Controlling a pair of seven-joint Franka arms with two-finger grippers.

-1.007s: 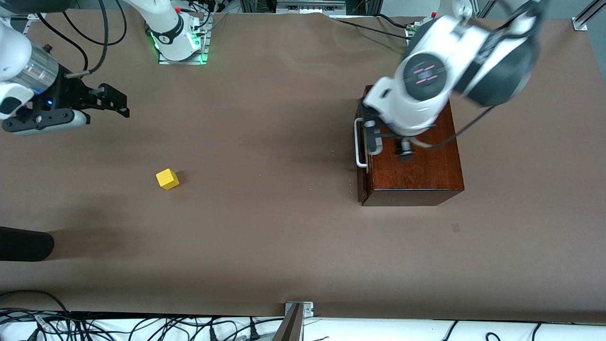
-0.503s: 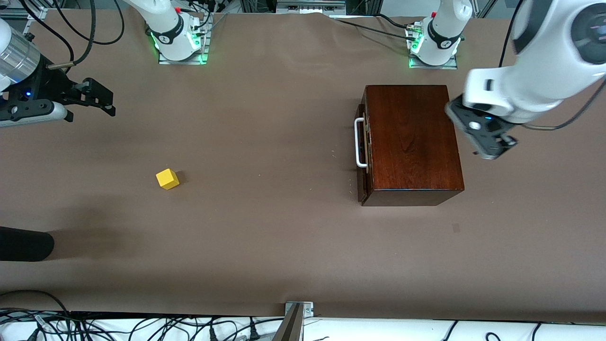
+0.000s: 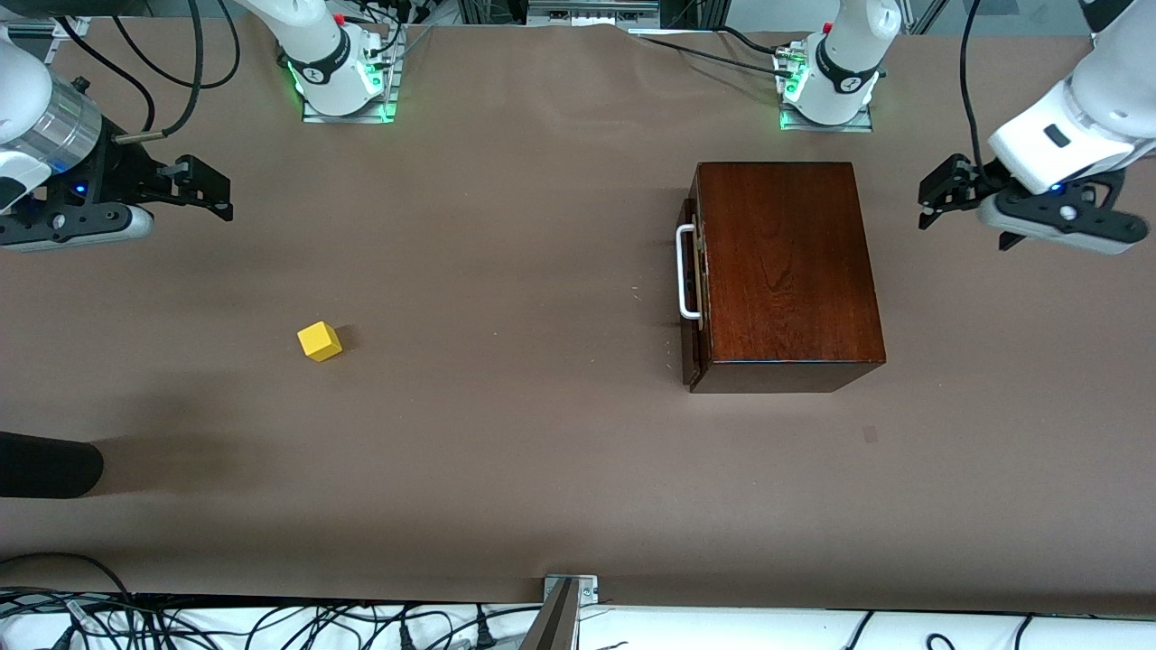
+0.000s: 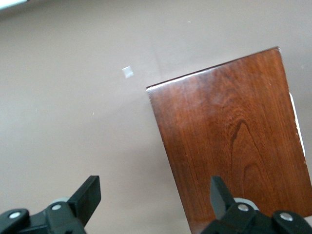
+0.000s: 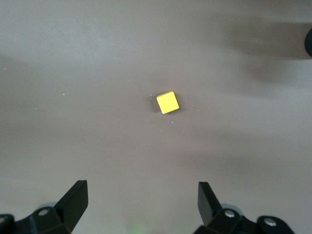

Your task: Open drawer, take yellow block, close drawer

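The dark reddish-brown wooden box (image 3: 786, 271) stands toward the left arm's end of the table. Its drawer is shut, and the white handle (image 3: 688, 273) faces the right arm's end. The yellow block (image 3: 319, 341) lies on the bare table toward the right arm's end. My left gripper (image 3: 936, 194) is open and empty, over the table beside the box's back edge; the left wrist view shows the gripper (image 4: 153, 187) and the box top (image 4: 234, 141). My right gripper (image 3: 217, 190) is open and empty. The right wrist view shows the gripper (image 5: 142, 187) and the block (image 5: 167, 102).
A black rounded object (image 3: 45, 465) reaches in at the table's edge at the right arm's end, nearer the front camera than the block. A small square mark (image 3: 870, 434) lies on the table near the box. The arm bases (image 3: 343, 81) (image 3: 826, 86) stand along the top.
The left arm has swung from over the drawer's handle, across the box, out to the left arm's end of the table. The drawer has stayed shut. The right gripper has barely shifted.
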